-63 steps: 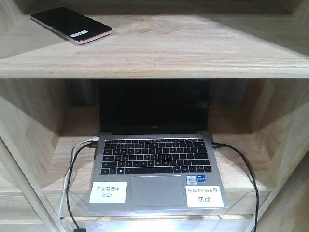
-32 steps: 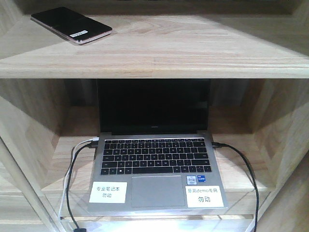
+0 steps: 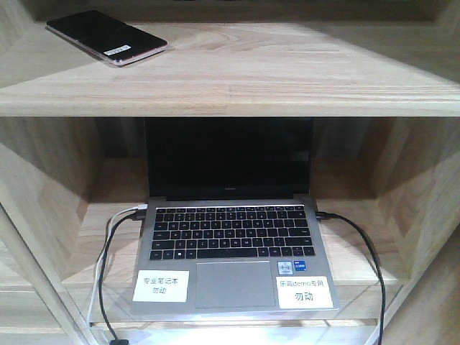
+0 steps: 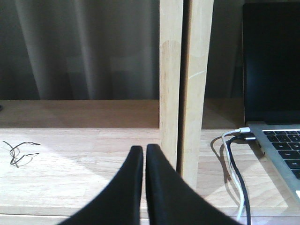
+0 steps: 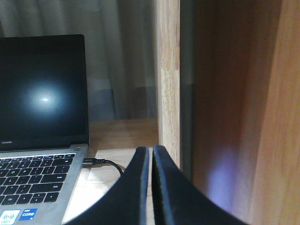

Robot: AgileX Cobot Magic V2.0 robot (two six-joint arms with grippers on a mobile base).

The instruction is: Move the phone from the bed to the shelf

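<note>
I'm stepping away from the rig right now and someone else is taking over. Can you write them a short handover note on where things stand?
Left gripper: shut, empty, low in front of the shelf's upright plank.
Right gripper: shut, empty, beside the laptop in the lower compartment.
Phone: lying flat on the upper shelf board, near its left end, apart from both grippers.
Bed: not in any view.
Done: the phone is on the shelf and released.
Left: apparently nothing of the task itself; perhaps draw the arms back clear of the laptop cables.
</note>
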